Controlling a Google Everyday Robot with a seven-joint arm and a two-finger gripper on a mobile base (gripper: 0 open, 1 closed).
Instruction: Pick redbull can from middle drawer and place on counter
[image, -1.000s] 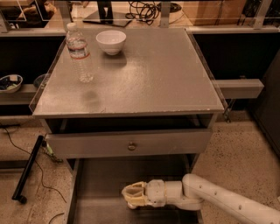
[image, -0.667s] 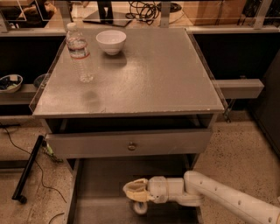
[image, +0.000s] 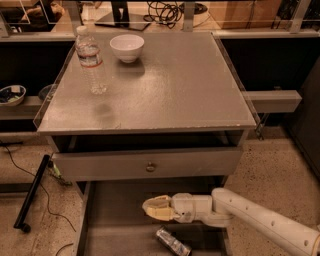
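Low over middle drawer (image: 114, 222), cream gripper (image: 153, 208), state unclear, slim redbull can (image: 172, 242) lying nearby.

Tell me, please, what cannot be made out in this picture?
Camera view:
- redbull can, lying on the middle drawer: label too blurred to read.
- middle drawer: front cut off by the bottom edge, back hidden under the knob drawer.
- gripper, over the drawer near the can: its arm is cut off at the right edge.

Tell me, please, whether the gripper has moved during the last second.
Yes. The gripper has moved up the picture, nearer the knob, and the can now shows below it in the middle drawer.
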